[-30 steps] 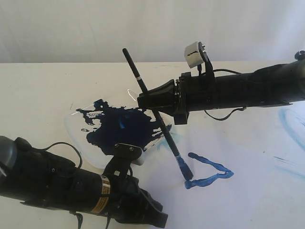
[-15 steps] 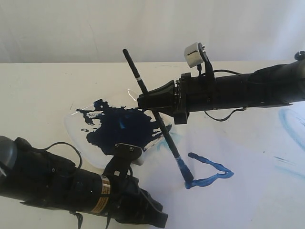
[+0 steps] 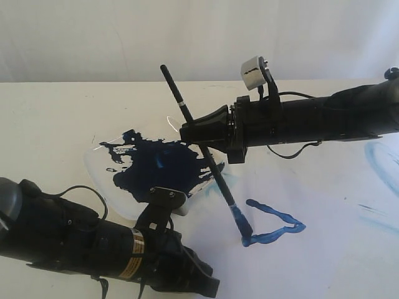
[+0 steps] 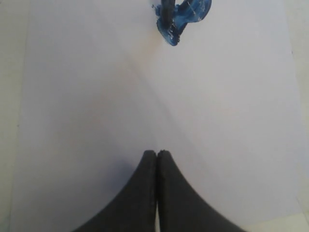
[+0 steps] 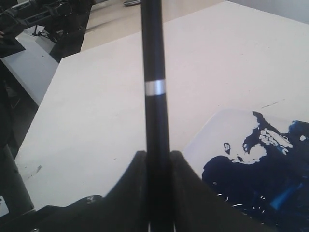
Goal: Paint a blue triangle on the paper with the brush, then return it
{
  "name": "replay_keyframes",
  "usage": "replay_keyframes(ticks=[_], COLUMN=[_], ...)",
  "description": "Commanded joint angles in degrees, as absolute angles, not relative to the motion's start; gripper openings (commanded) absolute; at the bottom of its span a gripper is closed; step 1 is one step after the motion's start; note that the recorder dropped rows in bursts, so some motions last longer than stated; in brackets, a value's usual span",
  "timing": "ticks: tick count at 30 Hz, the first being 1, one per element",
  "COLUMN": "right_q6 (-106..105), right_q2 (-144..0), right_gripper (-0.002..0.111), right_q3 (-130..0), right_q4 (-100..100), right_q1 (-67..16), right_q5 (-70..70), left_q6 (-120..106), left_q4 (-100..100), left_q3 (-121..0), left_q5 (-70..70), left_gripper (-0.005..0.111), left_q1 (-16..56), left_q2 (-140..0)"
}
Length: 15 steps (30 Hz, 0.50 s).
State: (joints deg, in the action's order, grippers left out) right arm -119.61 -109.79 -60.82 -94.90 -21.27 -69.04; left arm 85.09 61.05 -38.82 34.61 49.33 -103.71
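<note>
**Brush parked at the triangle's corner, nothing moving**

Exterior view: over the last second we find no shift at all. The right end effector [image 3: 201, 134] stays clamped on the brush [image 3: 215, 171], well up the handle. The brush leans the same way, with its bristles down on the lower-left corner of the blue triangle [image 3: 277, 225] on the paper [image 3: 324, 261]. We take the pause to mean that the stroke is finishing or about to turn. The return of the brush is not yet begun. Two sides of the outline show plainly. The third runs right where the bristles stand, so we cannot tell whether the shape is closed. The left arm [image 3: 93, 243] lies low in front, and its tip is just inside the frame edge. The clear dish [image 3: 100, 177] of dark paint [image 3: 159, 165] sits just beside the paper, partly behind both arms.

Left wrist view: the left end effector [image 4: 156, 153] is empty, its fingers pressed together above bare paper. Only the wet brush tip and a scrap of blue reach into the frame; the rest of the triangle is cut off.

Right wrist view: the jaws sit tight on either side of the black handle, below its pale ring [image 5: 155, 88]. The bristles, the triangle and the paper are out of sight here; we see only the table [image 5: 96, 121] and part of the dish
</note>
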Motion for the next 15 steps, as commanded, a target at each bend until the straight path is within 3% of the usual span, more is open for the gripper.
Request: replay_keyframes(ticks=[1,15], right_q6=[-121.09,-122.07], right_q2=[-109.85,-109.85], right_gripper=[0.000,0.000], right_q3=[-60.60,-60.94], right_q4=[-95.64,-97.95], right_q1=[-21.13,-20.52], right_q5=[-69.89,-64.56], left_q6=[84.98,84.98], left_q4=[62.28,62.28], left_q3=[-37.77,-37.77], left_q5=[30.22,30.22], left_gripper=[0.000,0.000], left_q1=[49.33,49.33], left_q2=[-103.98,-103.98])
